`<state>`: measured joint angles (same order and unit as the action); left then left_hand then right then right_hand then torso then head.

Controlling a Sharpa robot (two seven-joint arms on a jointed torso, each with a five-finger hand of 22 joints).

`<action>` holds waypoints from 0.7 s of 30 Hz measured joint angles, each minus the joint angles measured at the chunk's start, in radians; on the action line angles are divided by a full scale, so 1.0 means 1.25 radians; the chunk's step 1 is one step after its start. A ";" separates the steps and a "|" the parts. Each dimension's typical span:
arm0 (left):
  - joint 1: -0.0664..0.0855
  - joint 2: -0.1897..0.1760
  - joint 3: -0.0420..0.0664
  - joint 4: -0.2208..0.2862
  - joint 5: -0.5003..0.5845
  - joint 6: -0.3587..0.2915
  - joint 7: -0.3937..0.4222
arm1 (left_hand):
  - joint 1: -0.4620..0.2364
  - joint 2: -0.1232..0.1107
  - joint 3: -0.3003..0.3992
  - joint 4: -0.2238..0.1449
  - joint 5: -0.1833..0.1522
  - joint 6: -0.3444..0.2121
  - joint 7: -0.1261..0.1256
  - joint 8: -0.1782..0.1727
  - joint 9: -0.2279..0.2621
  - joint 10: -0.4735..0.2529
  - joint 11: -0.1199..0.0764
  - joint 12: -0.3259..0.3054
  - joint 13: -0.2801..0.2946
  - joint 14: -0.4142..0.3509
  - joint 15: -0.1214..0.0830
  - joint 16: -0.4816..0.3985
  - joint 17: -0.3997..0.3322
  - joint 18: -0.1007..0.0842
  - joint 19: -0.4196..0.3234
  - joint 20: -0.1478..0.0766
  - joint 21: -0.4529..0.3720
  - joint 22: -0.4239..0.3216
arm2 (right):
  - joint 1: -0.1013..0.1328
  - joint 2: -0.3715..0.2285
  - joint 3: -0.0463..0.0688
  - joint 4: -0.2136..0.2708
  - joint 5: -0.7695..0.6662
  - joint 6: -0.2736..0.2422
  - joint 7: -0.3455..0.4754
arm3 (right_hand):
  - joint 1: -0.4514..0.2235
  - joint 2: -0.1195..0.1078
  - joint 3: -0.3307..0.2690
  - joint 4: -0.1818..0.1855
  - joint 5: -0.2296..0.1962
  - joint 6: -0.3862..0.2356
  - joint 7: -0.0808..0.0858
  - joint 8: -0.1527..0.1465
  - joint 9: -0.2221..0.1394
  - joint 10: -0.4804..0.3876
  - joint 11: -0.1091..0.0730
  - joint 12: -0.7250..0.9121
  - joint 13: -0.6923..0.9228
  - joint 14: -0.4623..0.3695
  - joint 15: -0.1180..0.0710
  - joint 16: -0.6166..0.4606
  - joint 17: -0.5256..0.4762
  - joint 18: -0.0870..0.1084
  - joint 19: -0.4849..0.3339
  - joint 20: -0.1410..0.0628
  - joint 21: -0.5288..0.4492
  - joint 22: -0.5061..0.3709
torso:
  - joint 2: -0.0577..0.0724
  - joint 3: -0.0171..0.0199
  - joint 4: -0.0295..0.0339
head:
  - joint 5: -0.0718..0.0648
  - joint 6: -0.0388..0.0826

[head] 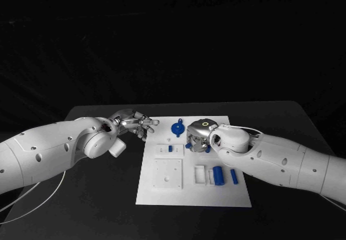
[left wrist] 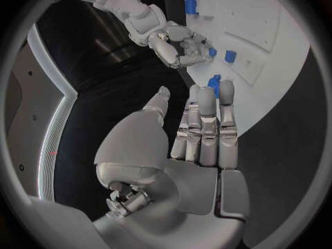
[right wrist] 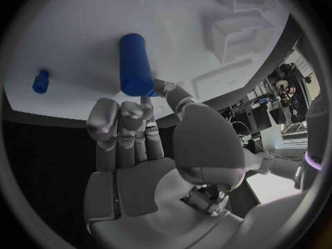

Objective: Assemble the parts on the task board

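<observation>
A white task board (head: 167, 196) lies on the black table (head: 94, 200) (dark backdrop behind); left hand (head: 135, 123) spread empty, right hand's (head: 200, 136) grip unclear.

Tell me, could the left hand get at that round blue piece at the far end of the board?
Probably yes. The left hand hovers open beside the board, and the round blue piece sits just across from it with bare board between. The right hand is close alongside, so it might crowd the approach.
</observation>
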<state>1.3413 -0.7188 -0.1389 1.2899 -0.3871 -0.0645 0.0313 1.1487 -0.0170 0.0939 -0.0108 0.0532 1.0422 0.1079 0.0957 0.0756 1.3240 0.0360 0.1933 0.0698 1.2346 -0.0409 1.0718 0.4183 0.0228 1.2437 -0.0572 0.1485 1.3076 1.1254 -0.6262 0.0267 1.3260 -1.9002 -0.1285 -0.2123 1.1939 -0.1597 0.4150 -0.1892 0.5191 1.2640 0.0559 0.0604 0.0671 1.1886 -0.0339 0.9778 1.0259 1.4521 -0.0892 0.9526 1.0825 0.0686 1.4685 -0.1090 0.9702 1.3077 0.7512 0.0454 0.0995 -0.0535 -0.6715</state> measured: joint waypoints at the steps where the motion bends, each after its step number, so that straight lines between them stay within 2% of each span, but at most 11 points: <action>1: 0.000 0.000 0.000 0.000 0.000 0.000 0.000 | 0.000 0.000 0.000 0.000 0.000 0.000 0.000 0.000 0.000 0.000 0.000 0.000 0.000 0.000 0.000 0.000 0.000 0.000 0.000 0.000 0.000 0.000 | 0.000 -0.003 0.000 0.004 0.000 0.000 -0.001 | 0.000 0.000 0.000 0.000 0.000 0.000 0.000 0.000 0.000 0.000 0.000 0.000 0.000 0.000 0.000 0.000 0.000 0.000 0.000 0.000 0.000 0.000 | 0.000 0.0000 -0.0002 | 0.000 0.000; 6: 0.000 0.000 0.000 0.002 0.000 0.000 0.001 | 0.000 0.000 0.000 0.000 0.000 0.000 0.000 0.000 0.000 0.000 0.000 0.000 0.000 0.000 0.000 0.000 0.000 0.000 0.000 0.000 0.000 0.000 | -0.004 -0.016 0.006 0.023 0.002 0.001 -0.006 | 0.000 0.000 0.001 0.001 0.000 0.005 -0.004 0.000 0.003 0.000 0.000 0.000 0.002 0.000 0.000 0.000 0.000 0.000 0.000 0.000 0.003 0.000 | 0.000 -0.0003 -0.0002 | -0.002 0.001; 11: 0.000 0.000 0.000 0.002 -0.001 0.000 0.002 | 0.000 0.000 0.001 -0.001 0.000 0.000 0.000 0.000 0.000 0.000 0.000 0.000 0.000 0.000 0.000 0.000 0.000 0.000 0.000 0.000 -0.003 0.000 | -0.004 -0.026 0.017 0.042 0.003 0.001 -0.011 | -0.001 -0.001 0.003 0.003 -0.004 0.005 -0.004 0.000 0.003 0.000 0.000 0.000 0.003 0.002 -0.002 0.000 0.001 0.000 0.000 0.000 0.003 0.000 | 0.000 -0.0007 0.0005 | -0.003 0.002; 15: 0.000 0.001 0.000 0.002 -0.001 0.002 0.003 | 0.027 0.012 0.016 -0.020 0.004 0.000 0.000 0.000 -0.001 0.000 0.000 0.000 -0.001 0.000 0.000 0.000 0.000 0.000 0.000 0.000 -0.003 0.000 | -0.004 -0.034 0.027 0.058 0.006 0.001 -0.014 | -0.001 -0.001 0.005 0.005 -0.010 0.005 -0.004 0.000 0.003 0.000 0.000 -0.005 0.003 0.002 -0.002 0.000 0.001 0.000 -0.003 -0.003 0.003 0.000 | 0.000 -0.0007 0.0005 | -0.003 0.003; 21: 0.000 0.006 0.000 0.002 -0.001 0.014 0.005 | 0.034 0.013 0.024 -0.028 0.005 0.017 -0.004 -0.016 -0.003 -0.003 -0.003 -0.009 -0.001 0.000 0.000 0.000 0.000 0.000 0.000 0.000 -0.003 0.000 | -0.004 -0.046 0.046 0.087 0.012 0.001 -0.017 | -0.001 -0.001 0.005 0.006 -0.010 0.004 -0.004 -0.001 0.003 0.000 0.000 -0.005 0.003 0.002 -0.002 0.000 0.001 0.000 -0.003 -0.003 0.003 0.000 | -0.001 -0.0010 0.0005 | -0.002 0.005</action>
<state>1.3414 -0.7119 -0.1389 1.2921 -0.3884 -0.0474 0.0374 1.1908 -0.0012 0.1234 -0.0457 0.0588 1.0637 0.1026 0.0752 0.0716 1.3205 0.0324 0.1827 0.0682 1.2346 -0.0409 1.0718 0.4183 0.0228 1.2437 -0.0572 0.1447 1.3074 1.1208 -0.6842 0.0847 1.4343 -1.8857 -0.1274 -0.2340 1.1926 -0.1611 0.4214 -0.1822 0.5064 1.2695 0.0510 0.0586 0.0709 1.1885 -0.0339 0.9717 1.0296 1.4552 -0.0923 0.9526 1.0834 0.0686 1.4648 -0.1125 0.9742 1.3075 0.7504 0.0442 0.1002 -0.0566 -0.6653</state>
